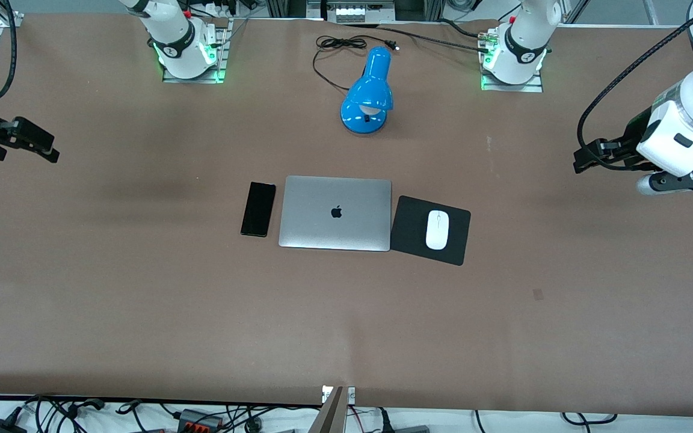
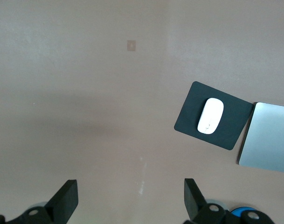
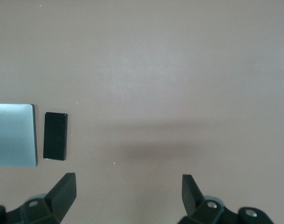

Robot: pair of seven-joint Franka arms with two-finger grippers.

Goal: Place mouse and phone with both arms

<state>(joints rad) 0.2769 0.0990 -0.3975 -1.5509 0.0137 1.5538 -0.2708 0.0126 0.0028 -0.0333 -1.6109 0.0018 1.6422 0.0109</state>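
Observation:
The white mouse (image 1: 437, 230) lies on a black mouse pad (image 1: 409, 231) beside the closed silver laptop (image 1: 335, 213), toward the left arm's end; it also shows in the left wrist view (image 2: 210, 115). The black phone (image 1: 258, 208) lies flat beside the laptop toward the right arm's end, and shows in the right wrist view (image 3: 55, 136). My left gripper (image 1: 587, 157) is open and empty, up over bare table at the left arm's end (image 2: 131, 198). My right gripper (image 1: 36, 144) is open and empty over bare table at the right arm's end (image 3: 128, 191).
A blue desk lamp (image 1: 369, 92) with a black cord (image 1: 334, 48) stands farther from the front camera than the laptop. The two arm bases (image 1: 190, 45) (image 1: 512, 57) stand along the table's edge farthest from the front camera. Cables lie below the table's nearest edge.

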